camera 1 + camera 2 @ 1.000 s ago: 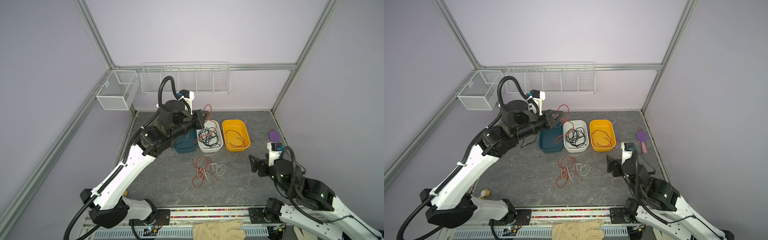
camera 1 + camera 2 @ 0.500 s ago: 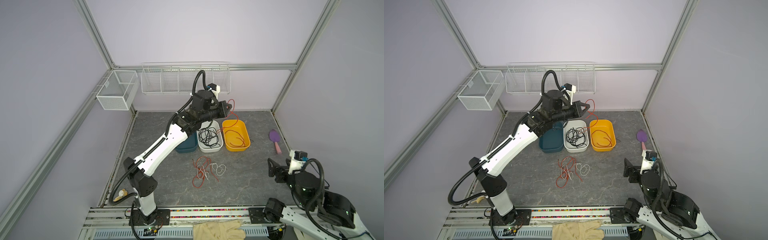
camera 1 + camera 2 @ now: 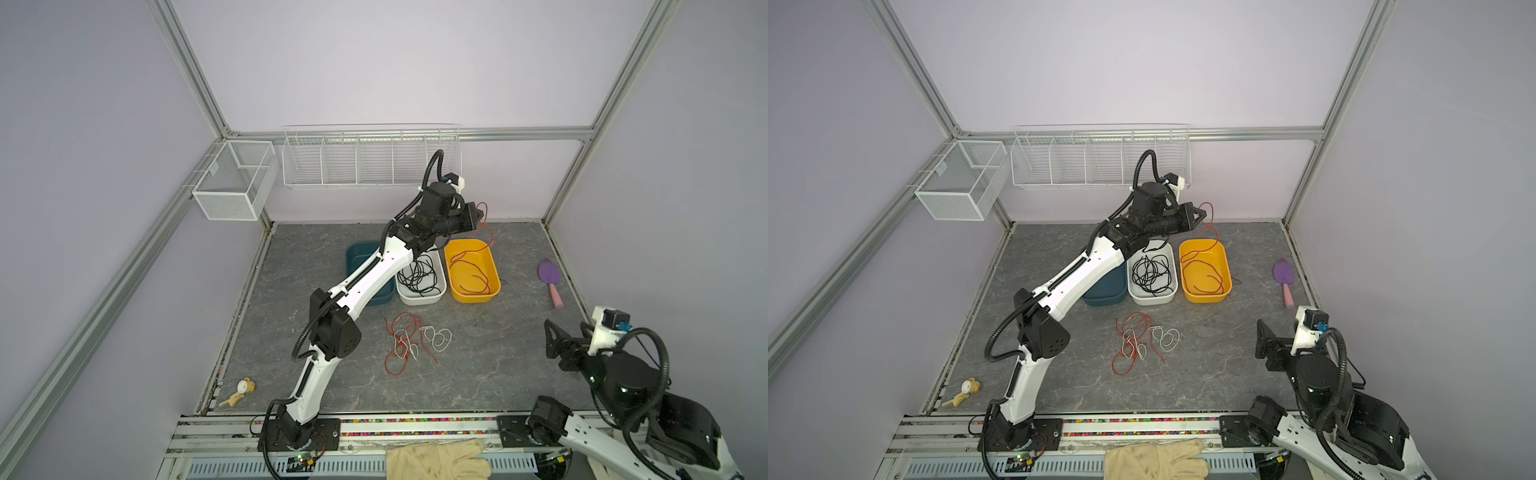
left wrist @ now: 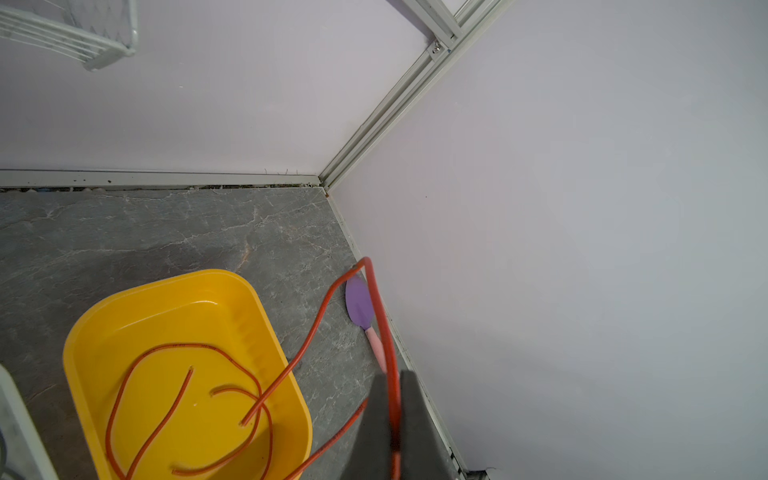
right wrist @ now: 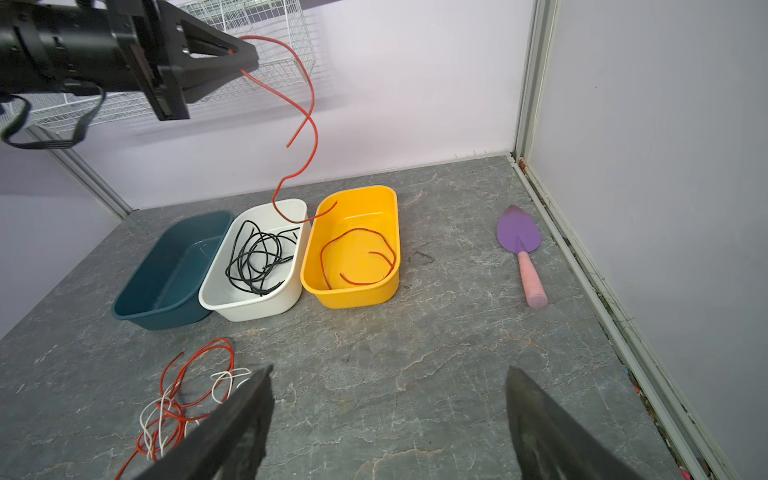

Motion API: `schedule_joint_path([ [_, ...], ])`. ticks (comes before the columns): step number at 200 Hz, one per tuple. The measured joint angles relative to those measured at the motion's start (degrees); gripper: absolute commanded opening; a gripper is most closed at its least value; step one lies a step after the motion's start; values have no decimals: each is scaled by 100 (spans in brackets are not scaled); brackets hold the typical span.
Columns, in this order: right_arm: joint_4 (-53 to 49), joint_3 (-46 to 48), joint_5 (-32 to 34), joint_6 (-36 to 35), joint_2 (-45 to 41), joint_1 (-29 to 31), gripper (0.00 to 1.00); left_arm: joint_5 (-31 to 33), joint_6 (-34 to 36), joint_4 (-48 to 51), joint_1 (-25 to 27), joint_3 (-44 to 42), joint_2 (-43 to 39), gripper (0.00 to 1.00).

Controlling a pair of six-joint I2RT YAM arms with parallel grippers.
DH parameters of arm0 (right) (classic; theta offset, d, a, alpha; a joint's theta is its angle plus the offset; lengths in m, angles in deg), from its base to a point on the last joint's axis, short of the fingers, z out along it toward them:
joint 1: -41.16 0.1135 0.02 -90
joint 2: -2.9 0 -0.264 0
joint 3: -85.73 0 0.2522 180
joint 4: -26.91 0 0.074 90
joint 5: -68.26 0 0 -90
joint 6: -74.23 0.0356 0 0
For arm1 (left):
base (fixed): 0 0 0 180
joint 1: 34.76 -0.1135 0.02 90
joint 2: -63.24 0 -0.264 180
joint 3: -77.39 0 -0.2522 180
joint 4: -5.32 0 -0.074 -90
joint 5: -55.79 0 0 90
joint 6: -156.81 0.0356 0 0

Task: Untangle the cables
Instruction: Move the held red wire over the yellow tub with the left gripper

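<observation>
Swinging its catch along the row of bins, the left gripper (image 3: 480,214) now hangs above the far end of the yellow bin (image 3: 475,296). Its jaws are pinched tight on a red-orange cable (image 4: 381,320) that arcs out of the claw and trails downward. In the left wrist view its long end reaches inside the bin, though whether it touches the floor cannot be told. A second ago this arm was folded over the teal bin (image 3: 1104,295) and the white bin (image 3: 419,300) with the same cable in its grip. It has since stretched out to the right, which reads as a sorted strand arriving at its drop point. Another red-orange strand (image 5: 358,229) already lies in the yellow bin, the black cables (image 3: 1152,274) sit coiled in the white one, and the teal bin is bare. The right gripper (image 5: 388,370) has drawn back toward the near right corner, its jaws spread wide and holding nothing. Work plainly remains, as a knot of red-orange and white cables (image 3: 409,343) lies on the table (image 3: 478,374) in front of the bins.
</observation>
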Motion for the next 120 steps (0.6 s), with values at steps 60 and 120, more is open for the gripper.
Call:
schedule_joint_path([
  [60,-24,170,2,-2,-149,0,88,0,-125,-42,-28,142,866,0],
  [120,-35,197,2,-4,-208,0,88,-61,-275,-208,-111,-197,1034,0],
])
